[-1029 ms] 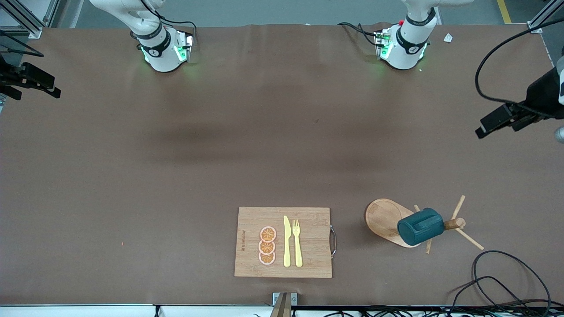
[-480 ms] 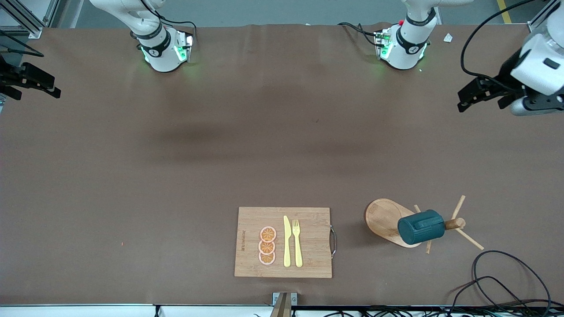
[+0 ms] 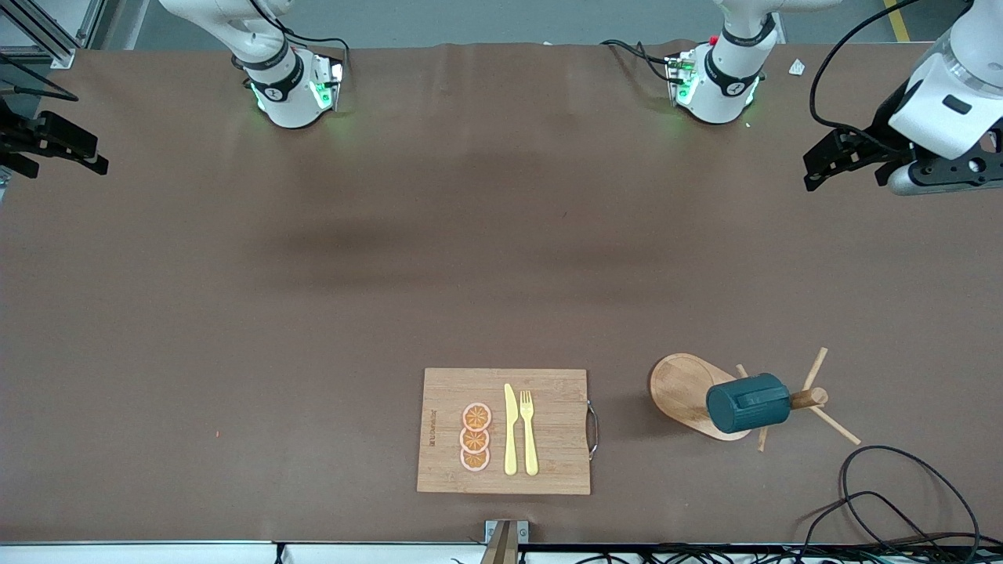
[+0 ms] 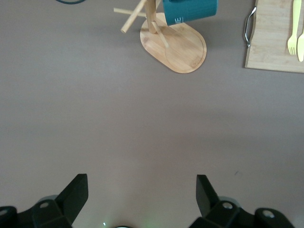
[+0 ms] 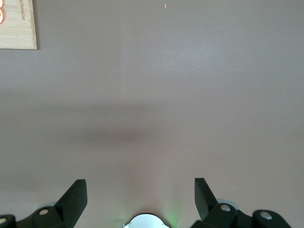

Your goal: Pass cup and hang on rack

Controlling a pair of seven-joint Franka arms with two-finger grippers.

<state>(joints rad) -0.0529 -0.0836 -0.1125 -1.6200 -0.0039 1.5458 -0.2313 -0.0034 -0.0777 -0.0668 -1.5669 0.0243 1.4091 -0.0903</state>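
Front view had the left gripper (image 3: 819,160) pulled back up toward its own end of the table since a second before, jaws wide and holding nothing. So the cup (image 3: 747,403) looked already hung: it sat on a peg of the rack (image 3: 683,388), over the base, well apart from that gripper. Task seemed pretty much done. The right gripper (image 5: 140,190) waited over bare table, well away from the rack, spread wide too.
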